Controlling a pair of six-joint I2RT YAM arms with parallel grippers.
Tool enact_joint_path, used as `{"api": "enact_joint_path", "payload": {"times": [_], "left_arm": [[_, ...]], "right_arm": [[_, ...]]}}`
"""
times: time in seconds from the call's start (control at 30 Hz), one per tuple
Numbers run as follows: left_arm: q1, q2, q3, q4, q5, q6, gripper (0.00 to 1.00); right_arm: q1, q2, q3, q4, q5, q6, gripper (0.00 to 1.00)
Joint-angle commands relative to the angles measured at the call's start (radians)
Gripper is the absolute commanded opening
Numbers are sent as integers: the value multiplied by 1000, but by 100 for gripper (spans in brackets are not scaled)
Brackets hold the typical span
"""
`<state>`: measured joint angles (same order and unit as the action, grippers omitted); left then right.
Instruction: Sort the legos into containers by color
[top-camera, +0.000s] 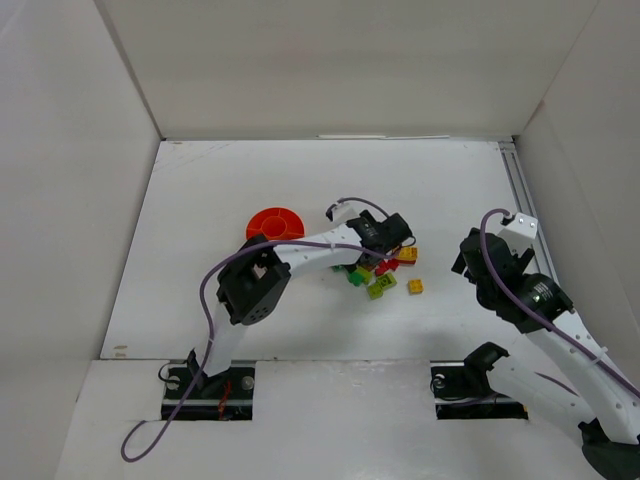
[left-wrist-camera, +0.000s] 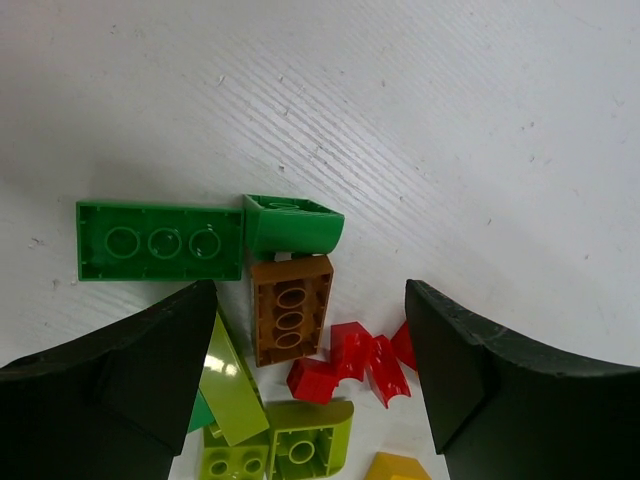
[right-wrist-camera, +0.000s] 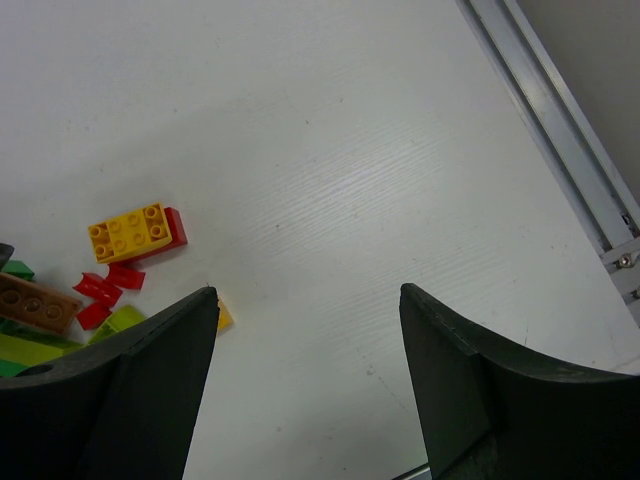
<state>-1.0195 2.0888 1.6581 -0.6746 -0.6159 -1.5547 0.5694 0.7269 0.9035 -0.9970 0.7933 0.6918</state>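
The legos lie in a loose pile (top-camera: 375, 275) at the table's middle. My left gripper (left-wrist-camera: 310, 298) hangs open just above them, with nothing between its fingers. Below it are a brown-orange brick (left-wrist-camera: 291, 309), a flat green brick (left-wrist-camera: 160, 241), a curved green brick (left-wrist-camera: 293, 224), several red pieces (left-wrist-camera: 350, 362) and lime bricks (left-wrist-camera: 285, 445). The orange-red bowl (top-camera: 275, 222) stands left of the pile, behind the left arm. My right gripper (right-wrist-camera: 308, 292) is open over bare table to the right of the pile. It sees a yellow brick on a red one (right-wrist-camera: 130, 231) and a small yellow piece (right-wrist-camera: 224, 316).
A metal rail (right-wrist-camera: 550, 110) runs along the table's right side. White walls (top-camera: 60, 200) enclose the table on the left, back and right. One yellow brick (top-camera: 415, 286) lies apart, right of the pile.
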Motion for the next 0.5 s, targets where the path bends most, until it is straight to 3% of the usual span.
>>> {"api": "enact_joint_path", "payload": {"times": [0.0, 0.47], "left_arm": [[-2, -6, 32, -33, -53, -33, 73], [-2, 25, 32, -14, -33, 11, 64]], "right_arm": [[-5, -6, 6, 9, 17, -12, 78], [-5, -6, 6, 9, 17, -12, 78]]}}
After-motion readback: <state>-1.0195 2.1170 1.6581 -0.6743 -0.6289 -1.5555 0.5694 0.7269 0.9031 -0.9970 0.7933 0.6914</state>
